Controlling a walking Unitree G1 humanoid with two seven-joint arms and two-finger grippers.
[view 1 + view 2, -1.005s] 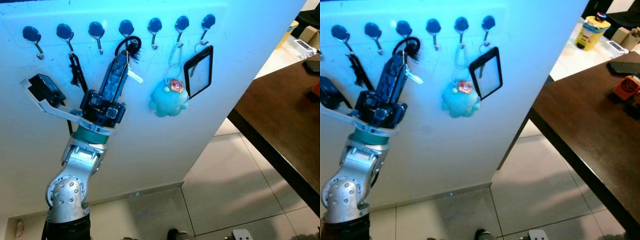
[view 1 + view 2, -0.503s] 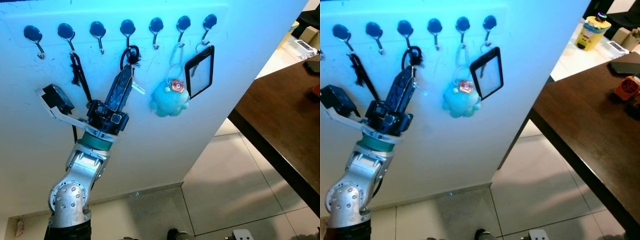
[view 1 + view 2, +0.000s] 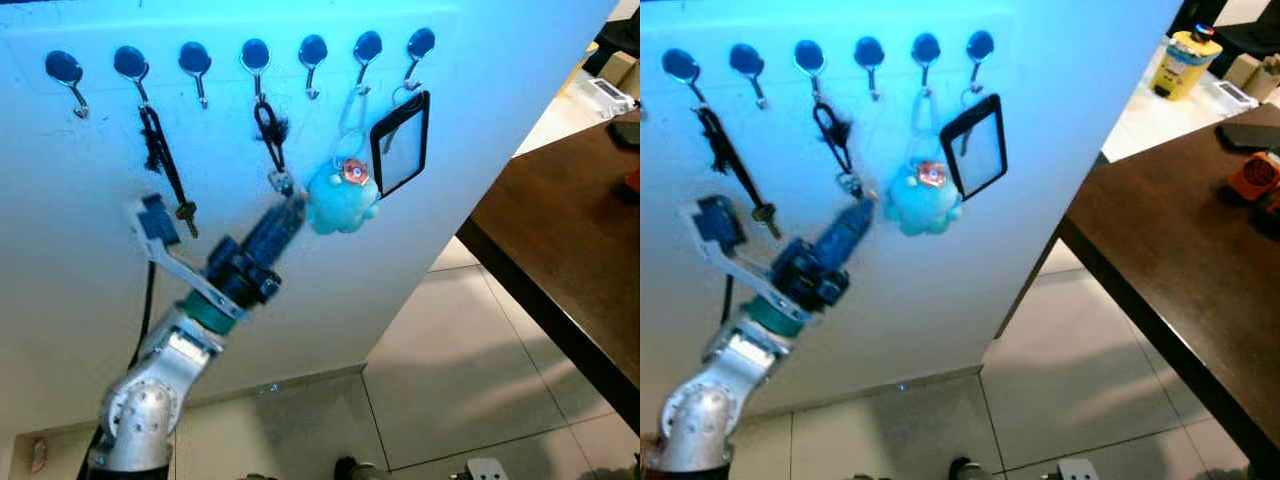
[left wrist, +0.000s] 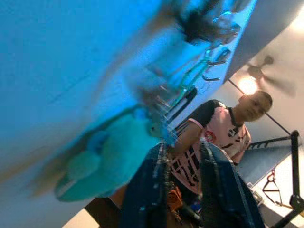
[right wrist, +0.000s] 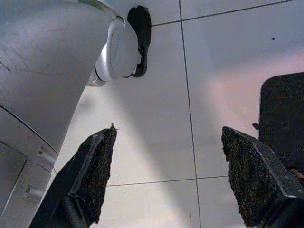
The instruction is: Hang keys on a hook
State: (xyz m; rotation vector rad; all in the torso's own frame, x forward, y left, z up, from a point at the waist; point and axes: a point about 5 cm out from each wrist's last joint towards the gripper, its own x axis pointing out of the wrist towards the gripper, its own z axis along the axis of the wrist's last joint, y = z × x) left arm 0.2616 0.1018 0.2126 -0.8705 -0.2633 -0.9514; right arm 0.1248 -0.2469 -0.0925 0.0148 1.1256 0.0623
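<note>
A pale wall panel washed in blue light carries a row of round-headed hooks above a tiled floor. The keys hang by their dark loop from the fourth hook, the ring end dangling just above the left gripper. Its fingers sit nearly together, with only a narrow gap, and seem to grip nothing. Beside the keys hang a teal plush charm and a black card holder. To finish well, I'd draw the gripper straight down and away, avoiding the plush. The right gripper hangs wide open over the floor.
</note>
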